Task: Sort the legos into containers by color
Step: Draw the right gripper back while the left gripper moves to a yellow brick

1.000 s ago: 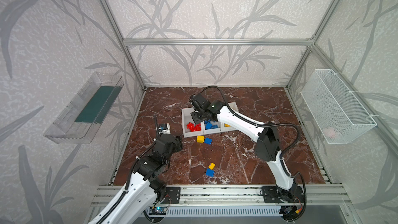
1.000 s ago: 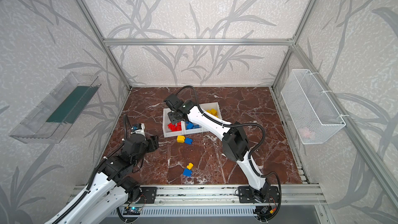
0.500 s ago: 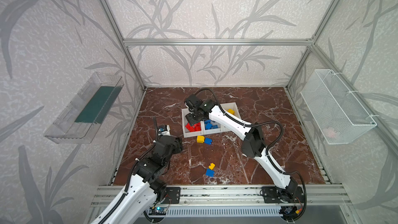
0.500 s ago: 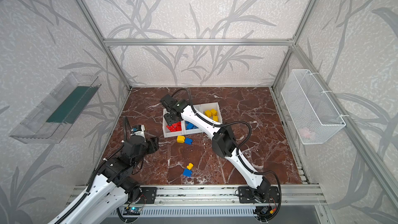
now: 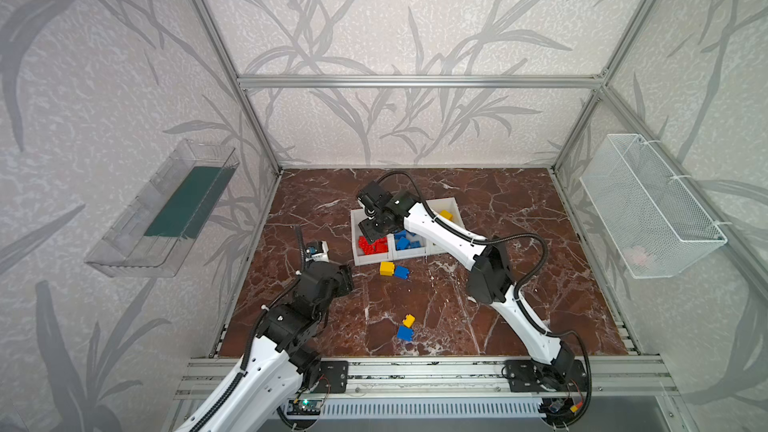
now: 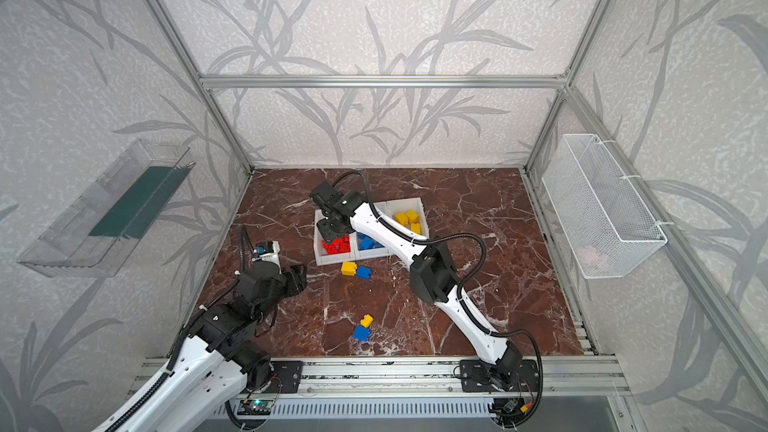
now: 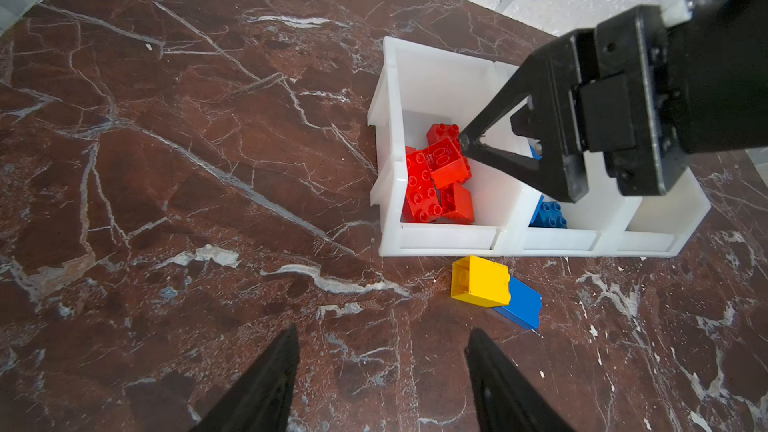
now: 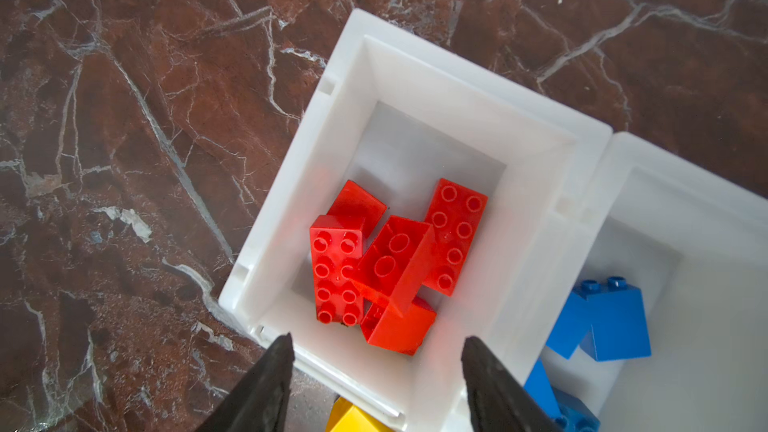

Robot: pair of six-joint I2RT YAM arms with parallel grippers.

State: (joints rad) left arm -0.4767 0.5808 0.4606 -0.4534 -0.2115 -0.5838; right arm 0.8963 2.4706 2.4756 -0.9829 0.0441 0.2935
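Note:
Three joined white bins (image 5: 415, 254) stand mid-floor. The left one holds several red legos (image 5: 372, 245) (image 8: 390, 268), the middle one blue legos (image 5: 405, 241) and the right one yellow legos (image 6: 409, 218). My right gripper (image 5: 374, 230) (image 8: 377, 337) hangs open and empty over the red bin; one of its fingers (image 7: 498, 108) shows in the left wrist view. A yellow lego (image 5: 386, 268) (image 7: 480, 280) touching a blue lego (image 5: 401, 272) lies just in front of the bins. Another yellow lego (image 5: 409, 320) and blue lego (image 5: 405, 333) lie nearer the front. My left gripper (image 5: 347, 280) (image 7: 383, 330) is open and empty, low at the left, facing the bins.
The floor is dark red marble, framed by aluminium posts. A clear tray (image 5: 166, 209) hangs on the left wall and a white wire basket (image 5: 648, 205) on the right wall. A metal rail (image 5: 415, 371) runs along the front edge.
My right arm has swung a little left over the red bin and its jaws have opened. The left arm has not moved.

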